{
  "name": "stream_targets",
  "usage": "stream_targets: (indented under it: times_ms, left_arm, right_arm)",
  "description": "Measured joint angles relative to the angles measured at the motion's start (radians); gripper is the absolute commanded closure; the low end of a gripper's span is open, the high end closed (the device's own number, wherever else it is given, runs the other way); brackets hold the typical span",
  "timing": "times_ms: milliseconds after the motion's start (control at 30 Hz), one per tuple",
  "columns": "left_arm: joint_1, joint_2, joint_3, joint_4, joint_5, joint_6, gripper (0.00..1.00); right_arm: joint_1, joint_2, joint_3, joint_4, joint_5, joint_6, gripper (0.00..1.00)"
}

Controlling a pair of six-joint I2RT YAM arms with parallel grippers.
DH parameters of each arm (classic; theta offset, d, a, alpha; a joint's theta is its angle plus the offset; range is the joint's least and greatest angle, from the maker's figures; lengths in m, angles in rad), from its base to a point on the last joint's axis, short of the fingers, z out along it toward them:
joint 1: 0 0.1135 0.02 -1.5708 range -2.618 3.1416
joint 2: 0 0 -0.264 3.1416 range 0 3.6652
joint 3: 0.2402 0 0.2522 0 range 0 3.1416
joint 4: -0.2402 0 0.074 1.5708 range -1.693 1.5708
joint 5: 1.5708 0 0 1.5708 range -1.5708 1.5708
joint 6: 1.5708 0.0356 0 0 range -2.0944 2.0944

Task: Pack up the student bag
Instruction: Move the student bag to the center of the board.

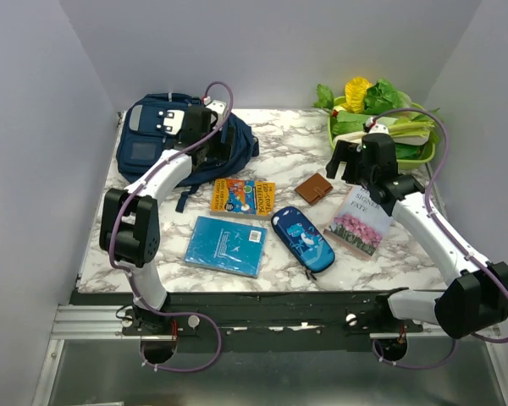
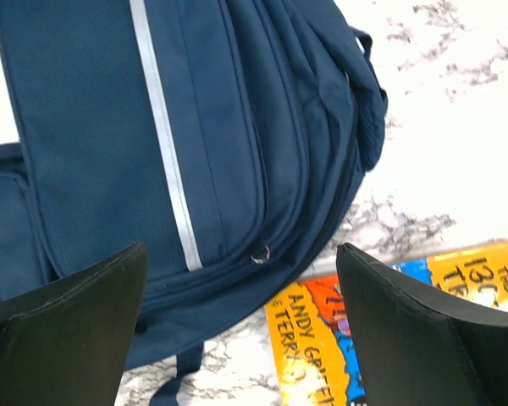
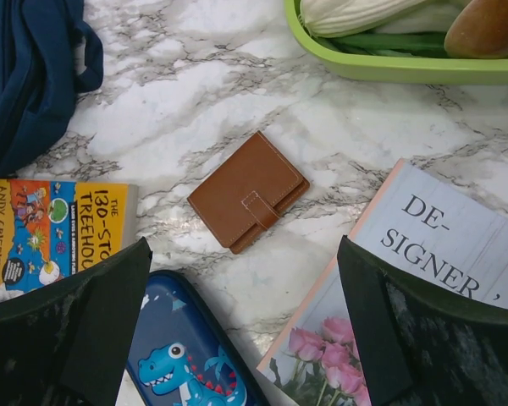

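Black fingers of our left gripper [image 2: 241, 249] are spread wide above the student bag [image 2: 93, 127], in the far left corner of the counter [image 1: 288, 152]. Our right gripper [image 3: 243, 245] gapes too, over a brown wallet [image 3: 248, 191]. The bag looks zipped (nothing packed yet, we think), so next we should pinch its zip ring [image 2: 260, 253].

A: Home or lab?
B: Lab, prob. a robot test booth. Plain grey walls [image 1: 34, 127] box in a marble-print table [image 1: 288, 156] on 3 sides.
A: What else?
B: Left arm [image 1: 157, 179] & right arm [image 1: 436, 228] bolted by a metal rail [image 1: 85, 320] at the front edge, purple cables [image 1: 182, 370] looping below. Schoolbag [image 1: 148, 127] & veg tray [image 3: 381, 68] share one tabletop, an odd mix.
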Motion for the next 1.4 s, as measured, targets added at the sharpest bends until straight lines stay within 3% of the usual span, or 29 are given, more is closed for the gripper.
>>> stream_targets:
  times_ms: [533,800,933,1033,1067,1233,1400]
  left_arm:
    - [-0.065,0.229,0.139,0.047,-0.231,0.023,0.01]
    - [-0.105,0.34,0.23,0.092,-0.381,0.06,0.11]
    - [-0.105,0.34,0.229,0.122,-0.431,0.068,0.22]
    - [-0.103,0.345,0.235,0.127,-0.454,0.068,0.36]
    - [-0.102,0.352,0.243,0.122,-0.458,0.068,0.44]
    - [-0.101,0.436,0.378,0.036,-0.476,0.064,0.59]
    - [-0.105,0.482,0.433,-0.023,-0.483,0.056,0.84]
  right_arm:
    - [0.0,-0.112,-0.053,0.002,-0.013,-0.01,0.0]
    - [0.0,-0.168,-0.122,0.023,-0.046,-0.01,0.0]
    - [0.0,-0.181,-0.128,0.024,-0.058,-0.01,0.0]
    - [0.0,-0.191,-0.128,0.025,-0.064,-0.01,0.0]
    - [0.0,-0.195,-0.129,0.026,-0.066,-0.01,0.0]
    - [0.0,-0.216,-0.132,0.029,-0.068,-0.01,0.0]
    - [0.0,-0.234,-0.132,0.031,-0.068,-0.009,0.0]
